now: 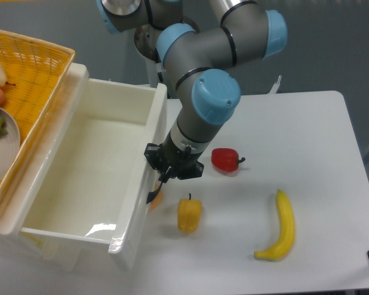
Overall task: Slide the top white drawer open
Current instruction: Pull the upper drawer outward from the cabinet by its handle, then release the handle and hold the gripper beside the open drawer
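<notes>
The top white drawer (80,178) stands pulled well out to the left of the claw (162,184), because the claw is hooked at its curved black handle (152,195) on the front wall; its opening width cannot be told, the fingers being hidden beneath the wrist.

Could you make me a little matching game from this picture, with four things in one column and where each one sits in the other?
Things:
1. banana
2. red pepper
3. yellow pepper
4. top white drawer

Places:
A. pulled out wide at the left, beside the yellow basket
B. nearest the table's right edge
C. just right of the gripper
D. in front of the gripper, towards the camera

Pairs: 1-B, 2-C, 3-D, 4-A
</notes>
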`<state>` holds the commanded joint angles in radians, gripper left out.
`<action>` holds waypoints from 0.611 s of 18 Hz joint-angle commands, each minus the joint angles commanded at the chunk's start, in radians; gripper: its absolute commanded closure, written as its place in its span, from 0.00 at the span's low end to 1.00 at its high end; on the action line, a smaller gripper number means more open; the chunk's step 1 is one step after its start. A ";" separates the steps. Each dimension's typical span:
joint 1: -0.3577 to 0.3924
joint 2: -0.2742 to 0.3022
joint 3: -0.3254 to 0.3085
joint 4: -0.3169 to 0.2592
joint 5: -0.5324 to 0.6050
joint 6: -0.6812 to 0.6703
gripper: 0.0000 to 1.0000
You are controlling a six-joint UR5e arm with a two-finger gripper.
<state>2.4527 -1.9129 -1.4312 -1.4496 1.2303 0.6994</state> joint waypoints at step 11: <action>0.025 -0.002 0.002 0.002 0.000 0.032 0.48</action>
<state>2.4774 -1.9144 -1.4297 -1.4481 1.2303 0.7317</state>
